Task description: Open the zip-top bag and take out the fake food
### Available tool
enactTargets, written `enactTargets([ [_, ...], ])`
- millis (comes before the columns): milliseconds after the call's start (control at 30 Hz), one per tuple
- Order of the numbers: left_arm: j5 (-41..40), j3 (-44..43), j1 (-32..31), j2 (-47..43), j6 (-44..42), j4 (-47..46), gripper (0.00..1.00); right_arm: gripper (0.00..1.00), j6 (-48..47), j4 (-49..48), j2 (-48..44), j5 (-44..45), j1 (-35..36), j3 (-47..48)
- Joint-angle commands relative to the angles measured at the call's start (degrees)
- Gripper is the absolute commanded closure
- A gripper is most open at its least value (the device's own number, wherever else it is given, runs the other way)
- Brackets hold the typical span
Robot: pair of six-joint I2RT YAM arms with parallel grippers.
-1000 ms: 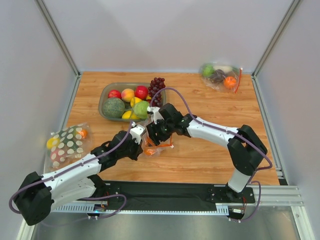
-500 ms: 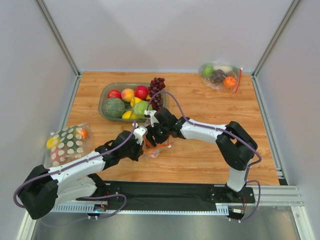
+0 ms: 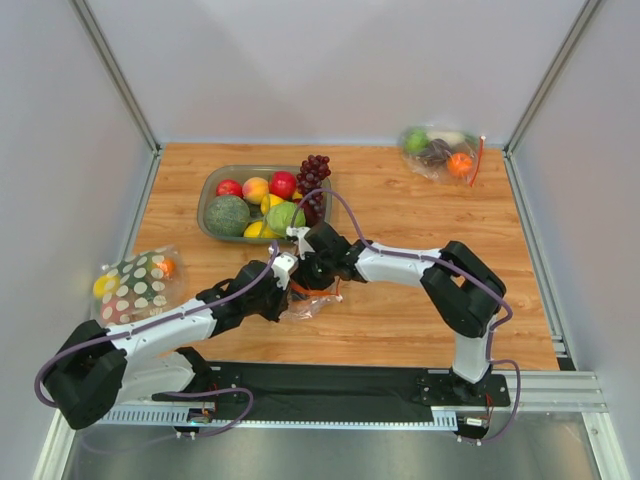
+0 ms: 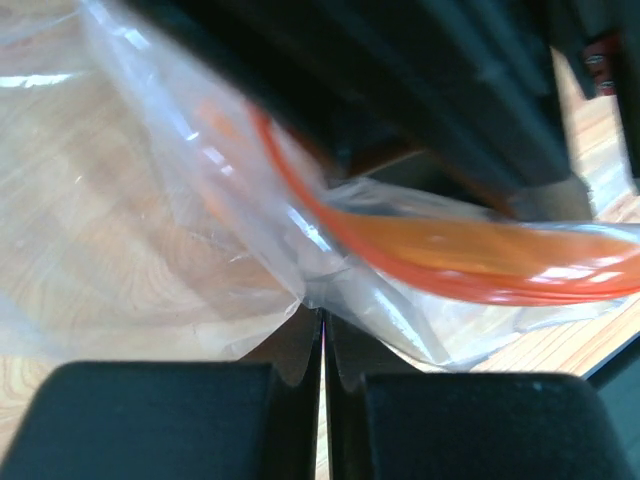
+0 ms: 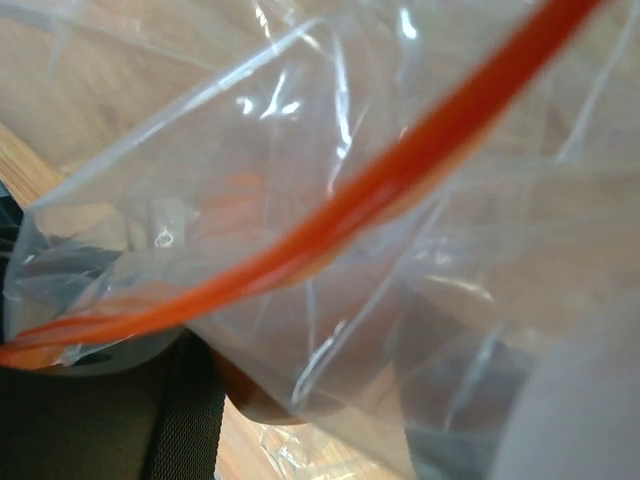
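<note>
Two grippers meet at mid-table over the zip-top bag (image 3: 318, 305), and we are right in the thick of it. The left gripper (image 3: 287, 297) comes in from the near left, and its wrist view shows both dark fingers (image 4: 170, 420) pressed flat together with a fold of clear plastic pinched in the seam. That is a firm nip on the bag's edge.

The right gripper (image 3: 308, 280) reaches across from the right and sits on the bag's far side, hard against the left one. Its own camera is buried in crinkled film, with the orange-red zip strip (image 5: 400, 170) sweeping across the view. Its jaws stand a little over half open.

An orange smear (image 5: 235, 195) glows behind the plastic, too blurred for us to name.

As for the fake food, we see the grape bunch (image 3: 314, 172) lying at the far right corner of the tray (image 3: 212, 180). The light green fruit (image 3: 284, 216) sits in that tray's near right end among other fruit.

Off in the far right corner lies a second clear bag (image 3: 438, 152) with green, purple and orange pieces inside. The polka-dot bag (image 3: 135, 285) rests at the left edge.
</note>
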State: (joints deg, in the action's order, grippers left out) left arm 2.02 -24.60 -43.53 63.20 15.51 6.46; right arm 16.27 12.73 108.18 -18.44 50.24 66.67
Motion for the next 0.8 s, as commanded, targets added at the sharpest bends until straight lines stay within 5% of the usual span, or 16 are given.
enactTargets([
  [0,-1.22,-2.82,-0.15,-1.15,-0.3,-0.93,1.0,0.84,0.08,0.27,-4.55,2.53,0.3,-1.37],
  [167,-4.83,-3.35,0.11,-2.29,0.75,1.98,1.0,0.93,0.69,2.21,-12.97,1.3,-0.75,-2.25],
  [533,-6.24,-3.44,0.73,-3.7,2.68,4.44,1.0,0.98,-0.1,9.06,-25.47,-1.34,-3.04,-4.27],
  [767,-6.15,-3.26,0.81,-5.37,3.04,5.05,1.0,1.0,2.88,5.03,-32.06,-8.1,-6.11,-8.92],
])
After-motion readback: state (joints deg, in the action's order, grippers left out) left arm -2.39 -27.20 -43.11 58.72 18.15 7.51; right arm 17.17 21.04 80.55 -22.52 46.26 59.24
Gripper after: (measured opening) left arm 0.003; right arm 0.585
